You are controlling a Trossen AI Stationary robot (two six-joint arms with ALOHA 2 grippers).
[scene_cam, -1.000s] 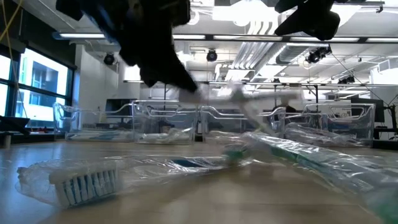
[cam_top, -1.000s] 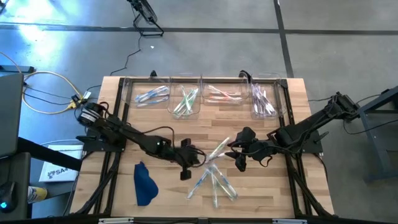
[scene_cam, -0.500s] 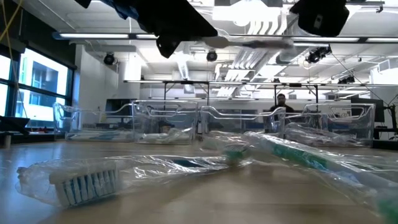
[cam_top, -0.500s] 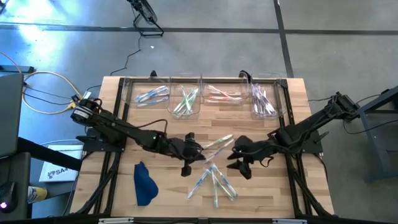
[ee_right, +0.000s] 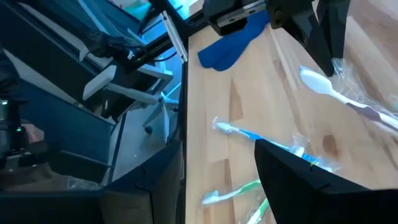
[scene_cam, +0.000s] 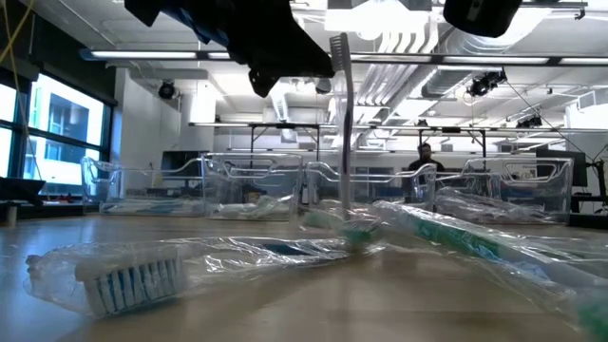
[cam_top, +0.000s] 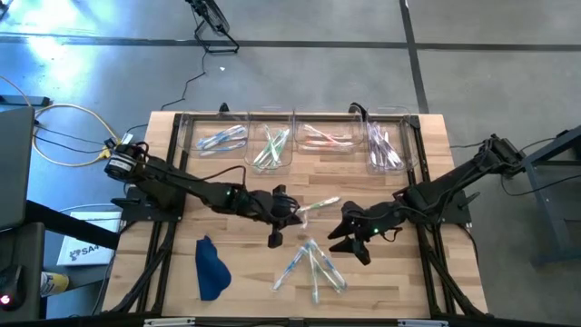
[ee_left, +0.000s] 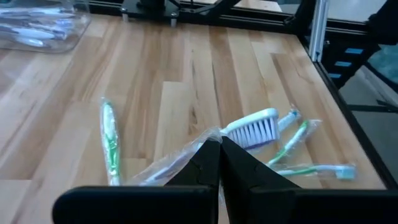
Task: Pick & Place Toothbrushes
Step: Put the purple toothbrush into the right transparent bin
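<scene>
Cut off by the low view's top edge: both arms; too small to count in the high view: wrapped toothbrushes heaped on the desk.

The left gripper sits at the table's middle, fingers pinched on one wrapped toothbrush that hangs down. The right gripper is just right of it, fingers spread, holding nothing. A small heap of toothbrushes lies nearer, a blue cloth to the near left. Four clear bins along the far edge hold more.
</scene>
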